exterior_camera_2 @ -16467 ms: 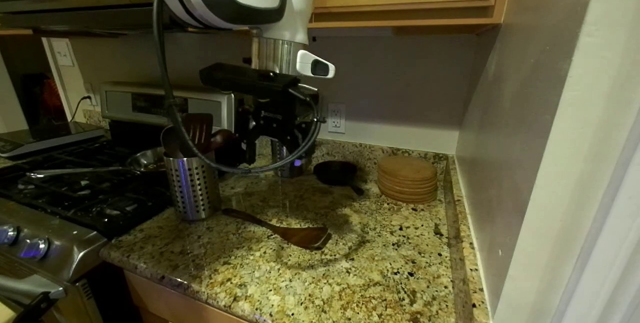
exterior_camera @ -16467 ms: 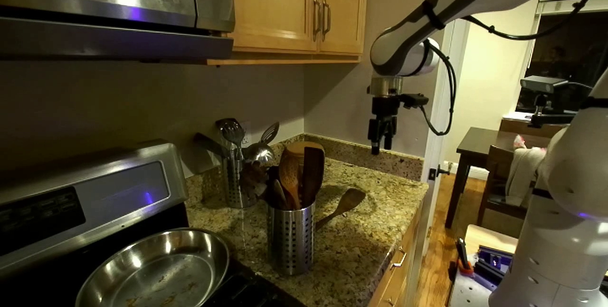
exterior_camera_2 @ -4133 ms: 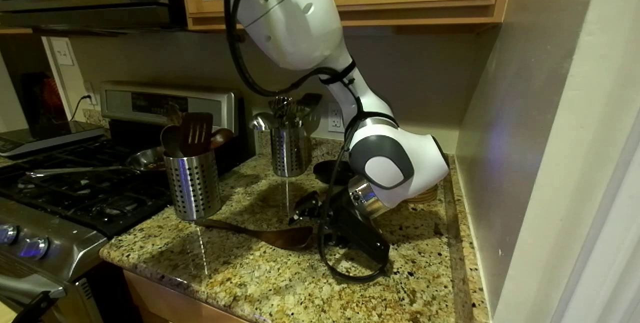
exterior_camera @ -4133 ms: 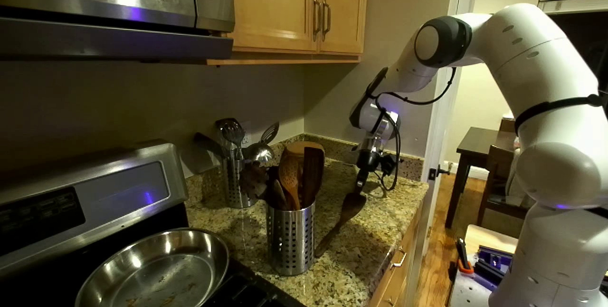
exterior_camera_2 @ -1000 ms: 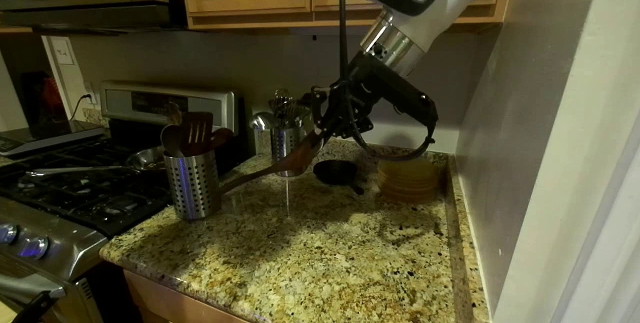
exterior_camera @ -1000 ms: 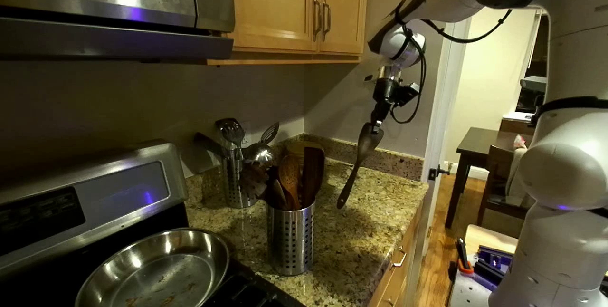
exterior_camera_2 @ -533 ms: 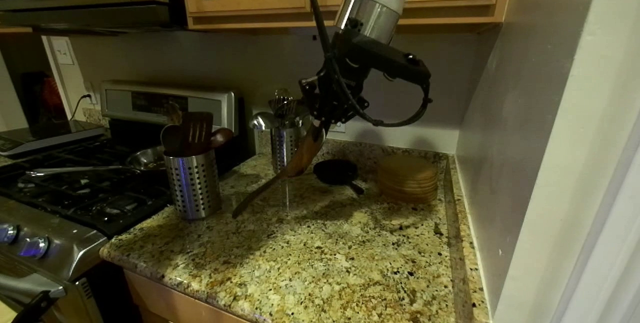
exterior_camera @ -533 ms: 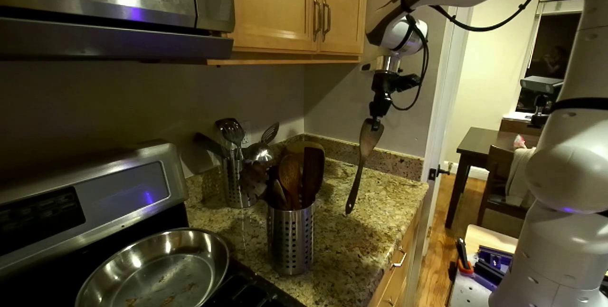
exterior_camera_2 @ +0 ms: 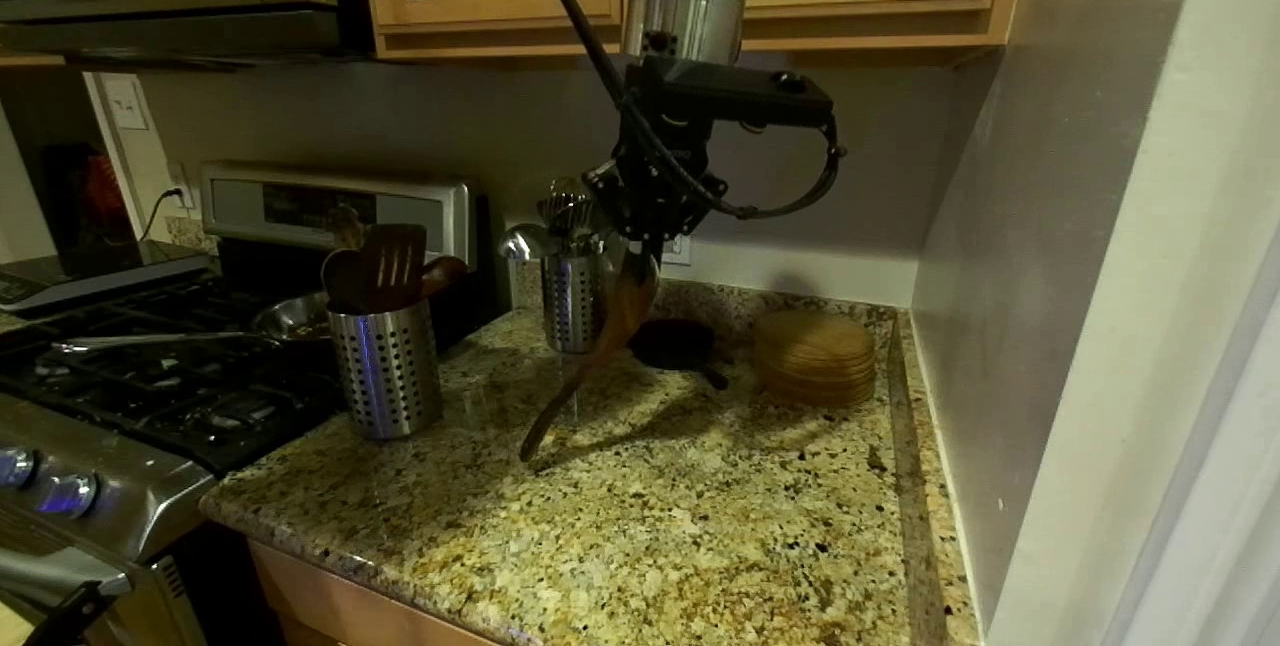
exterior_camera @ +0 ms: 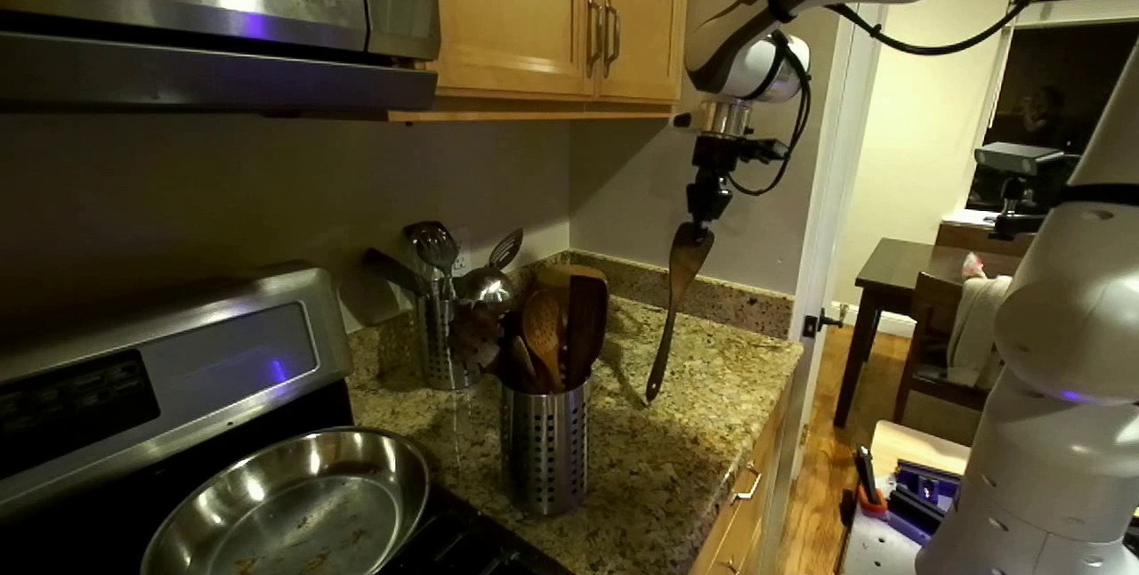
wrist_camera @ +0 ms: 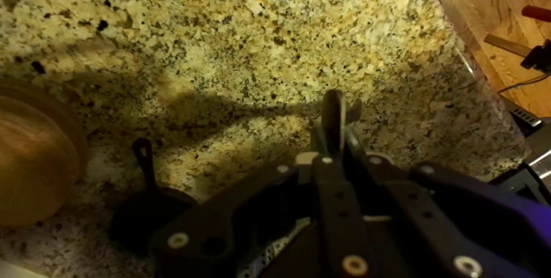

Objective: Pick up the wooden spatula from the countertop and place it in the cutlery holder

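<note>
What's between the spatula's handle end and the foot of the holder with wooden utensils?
In both exterior views, only countertop shows between the handle end of the wooden spatula and that cutlery holder.

From here I read the spatula [exterior_camera: 685,265] as brown, the worktop [exterior_camera_2: 700,526] speckled tan, brown and black, the cutlery holder [exterior_camera: 545,450] silver with dark dots, the cupboards [exterior_camera: 507,14] honey-coloured

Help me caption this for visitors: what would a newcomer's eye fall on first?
Likely the gripper over the countertop, shut on the head of the wooden spatula, handle slanting down. Then the gleaming pan on the stove, and beside the stove the cutlery holder bristling with brown utensils.
</note>
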